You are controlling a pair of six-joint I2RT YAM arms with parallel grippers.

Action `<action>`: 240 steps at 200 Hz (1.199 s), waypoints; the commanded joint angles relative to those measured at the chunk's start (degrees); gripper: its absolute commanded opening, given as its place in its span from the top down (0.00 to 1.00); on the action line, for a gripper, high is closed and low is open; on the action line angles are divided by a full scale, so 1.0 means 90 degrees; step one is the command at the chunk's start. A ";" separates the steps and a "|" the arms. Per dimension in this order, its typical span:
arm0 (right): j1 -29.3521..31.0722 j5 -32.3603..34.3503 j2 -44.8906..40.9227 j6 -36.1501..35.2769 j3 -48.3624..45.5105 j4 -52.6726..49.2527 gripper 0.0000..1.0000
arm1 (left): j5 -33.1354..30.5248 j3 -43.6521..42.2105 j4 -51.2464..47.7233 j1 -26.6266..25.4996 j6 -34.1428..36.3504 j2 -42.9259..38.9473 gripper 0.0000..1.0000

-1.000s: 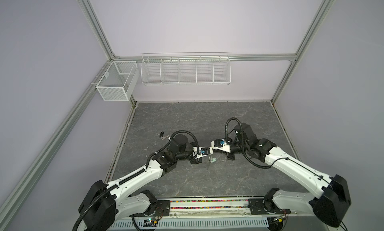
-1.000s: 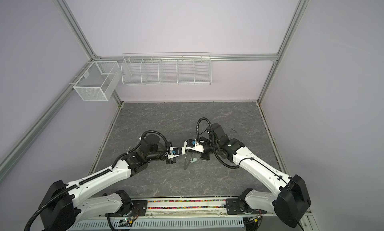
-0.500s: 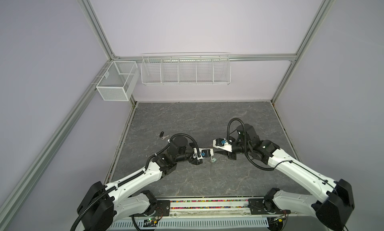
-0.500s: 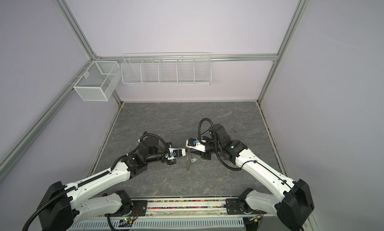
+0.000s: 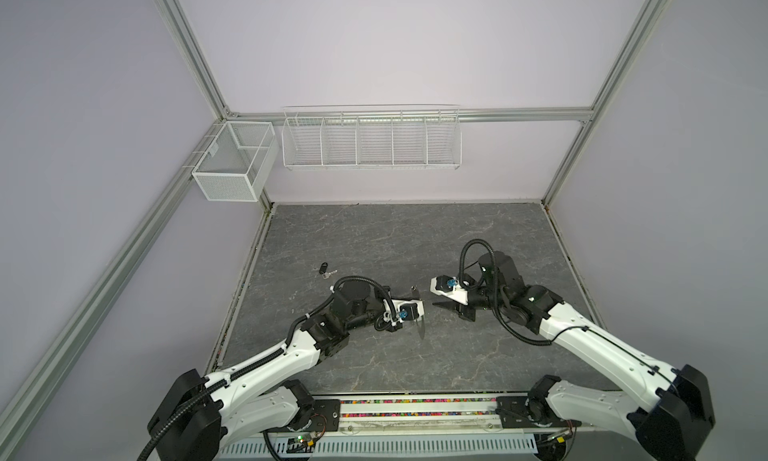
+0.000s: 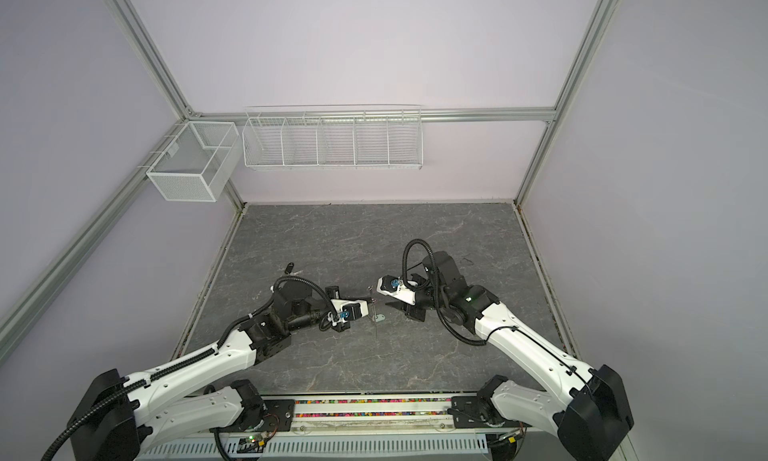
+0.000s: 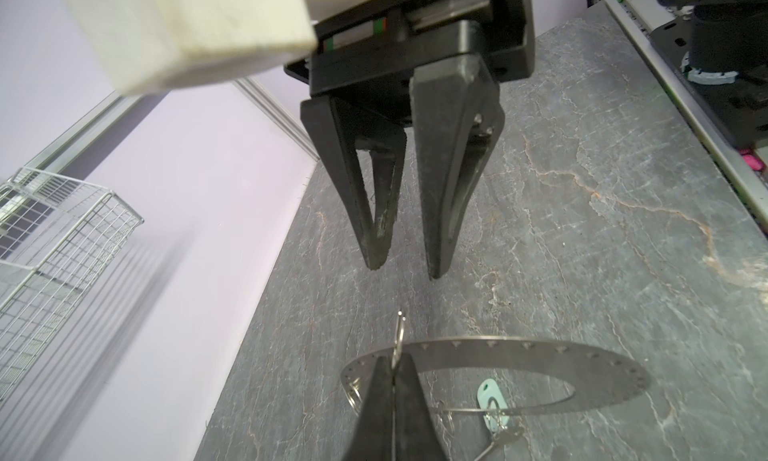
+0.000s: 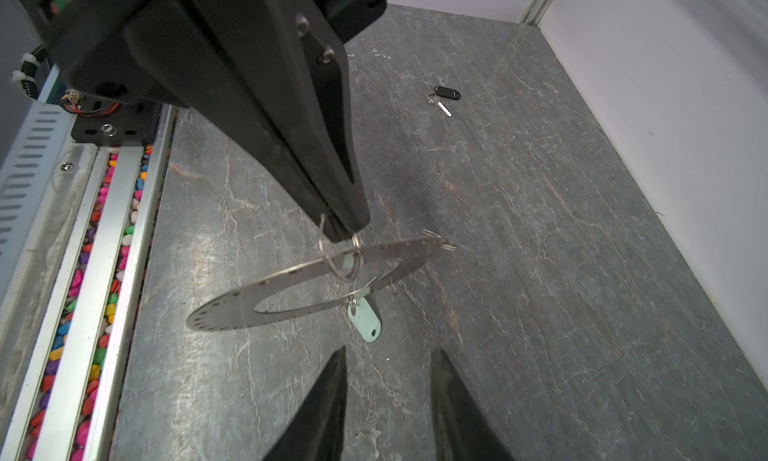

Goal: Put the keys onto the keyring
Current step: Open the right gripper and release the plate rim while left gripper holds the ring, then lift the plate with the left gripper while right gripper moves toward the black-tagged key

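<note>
With the left fingers [image 8: 270, 126] clenched on the rim of the keyring [image 8: 220, 313], held tilted above the counter [image 8: 540, 292] with the mint key [image 8: 365, 324] dangling, and the right fingers [image 7: 449, 168] released at its three o'clock, that thin pinch may slip before the black key [image 5: 324, 268], lying at ten o'clock, is threaded.

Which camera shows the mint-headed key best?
The right wrist view: the mint-headed key shows unblocked below the keyring. In the left wrist view the keyring's rim crosses it; in a top view it's a speck.
</note>
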 commanded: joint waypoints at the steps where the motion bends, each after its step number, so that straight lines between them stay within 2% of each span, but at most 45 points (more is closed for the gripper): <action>1: -0.0072 0.0030 0.0327 0.0648 0.0092 0.0579 0.62 | -0.0414 0.0027 0.0224 -0.0012 -0.0495 -0.0210 1.00; 42: -0.0311 -0.0425 0.1662 0.1714 0.1204 0.0833 0.61 | -0.0621 0.0070 -0.0126 0.0537 -0.1453 -0.0617 1.00; 60: -0.0312 -0.0519 0.2232 0.2123 0.1496 0.1357 0.60 | -0.0864 0.0134 -0.0405 0.0847 -0.1772 -0.0853 1.00; 77: -0.0313 -0.0537 0.2744 0.2529 0.1781 0.1838 0.55 | -0.1130 0.0205 -0.0649 0.1131 -0.1954 -0.1097 1.00; 103: -0.0295 -0.0209 0.3639 0.3289 0.2320 0.2366 0.52 | -0.1755 0.0387 -0.1110 0.1600 -0.2143 -0.1432 1.00; 126: -0.0146 -0.0101 0.4433 0.3637 0.2918 0.2442 0.51 | -0.2546 0.0629 -0.1455 0.2077 -0.2227 -0.1580 1.00; 134: -0.0096 -0.0064 0.4710 0.3916 0.2999 0.2722 0.46 | -0.2734 0.0707 -0.1511 0.2259 -0.2261 -0.1606 1.00; 146: -0.0077 -0.0097 0.5080 0.4785 0.2958 0.3538 0.35 | -0.2895 0.0857 -0.1574 0.2578 -0.2392 -0.1595 1.00; 149: -0.0062 -0.0146 0.5163 0.4932 0.2940 0.3763 0.26 | -0.2946 0.0912 -0.1611 0.2655 -0.2415 -0.1571 1.00; 150: -0.0057 -0.0164 0.5191 0.4963 0.2928 0.3825 0.20 | -0.2959 0.0932 -0.1623 0.2679 -0.2419 -0.1561 1.00; 152: -0.0042 -0.0201 0.5250 0.5011 0.2926 0.3954 0.01 | -0.2989 0.0971 -0.1664 0.2726 -0.2432 -0.1548 1.00; 154: -0.0030 -0.0247 0.5303 0.5050 0.2921 0.4065 0.09 | -0.3009 0.1017 -0.1706 0.2769 -0.2440 -0.1530 1.00; 156: -0.0003 -0.0283 0.5351 0.5072 0.2929 0.4156 0.12 | -0.3033 0.1055 -0.1739 0.2812 -0.2442 -0.1501 1.00; 169: 0.0189 -0.0188 0.5613 0.5030 0.3007 0.4470 0.12 | -0.3230 0.1241 -0.1815 0.3081 -0.2472 -0.1374 1.00; 192: 0.0536 0.0390 0.6063 0.5145 0.3368 0.4720 0.12 | -0.3227 0.1351 -0.1651 0.3461 -0.2569 -0.1258 1.00; 204: 0.0583 0.0655 0.6357 0.6021 0.3819 0.4616 0.12 | -0.3193 0.1361 -0.1537 0.3568 -0.2594 -0.1251 1.00; 211: 0.0582 0.0802 0.6542 0.6669 0.4191 0.4256 0.12 | -0.3188 0.1366 -0.1474 0.3573 -0.2593 -0.1247 1.00; 217: 0.0588 0.0754 0.6732 0.6901 0.4535 0.3937 0.12 | -0.3179 0.1371 -0.1442 0.3587 -0.2589 -0.1245 1.00; 228: 0.0666 0.0620 0.7038 0.6788 0.4909 0.3920 0.12 | -0.3176 0.1375 -0.1414 0.3581 -0.2595 -0.1235 1.00; 240: 0.0810 0.0840 0.7217 0.6353 0.5063 0.4011 0.12 | -0.3256 0.1362 -0.1351 0.3588 -0.2583 -0.1251 1.00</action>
